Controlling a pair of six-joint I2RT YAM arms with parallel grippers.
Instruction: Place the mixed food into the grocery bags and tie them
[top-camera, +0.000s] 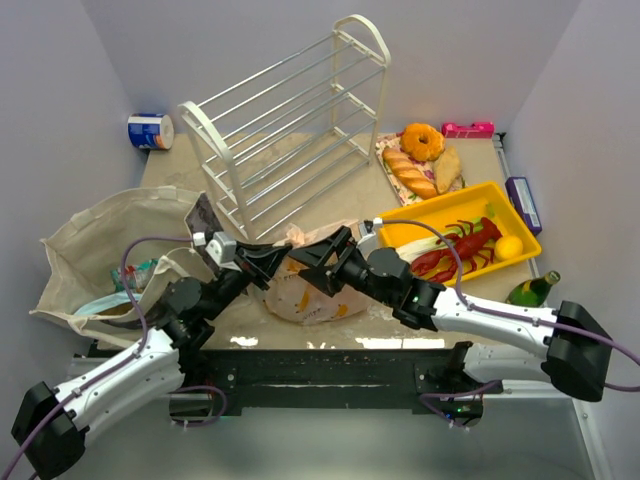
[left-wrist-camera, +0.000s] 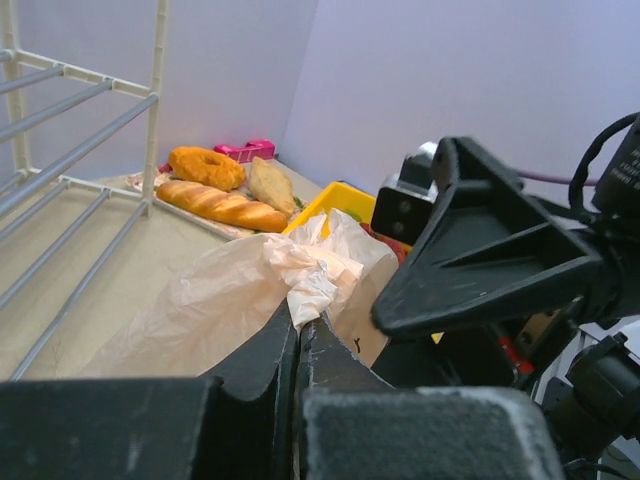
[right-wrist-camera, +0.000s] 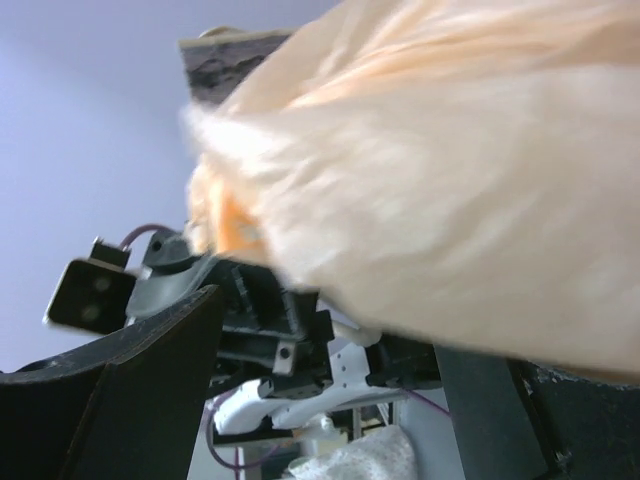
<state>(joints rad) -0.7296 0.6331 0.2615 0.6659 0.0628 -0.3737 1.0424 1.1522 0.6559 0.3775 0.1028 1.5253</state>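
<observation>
While my left tool (left-wrist-camera: 298, 325) pinches the pink bag (left-wrist-camera: 205, 310) by its top, my right tool (top-camera: 318, 258) gapes wide beside it.

Pale lavender walls (top-camera: 270, 50) enclose a beige tabletop (top-camera: 165, 170)

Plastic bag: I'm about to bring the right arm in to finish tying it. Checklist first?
1. Left gripper shut on the plastic bag at its bunched top: ok.
2. Right gripper open beside the bag, gripping nothing: ok.
3. Knot done on the bag: cannot tell.
4. All food bagged: not ok, a yellow fruit lies in the yellow tray.
5. Cloth tote closed: not ok, its mouth gapes.
</observation>
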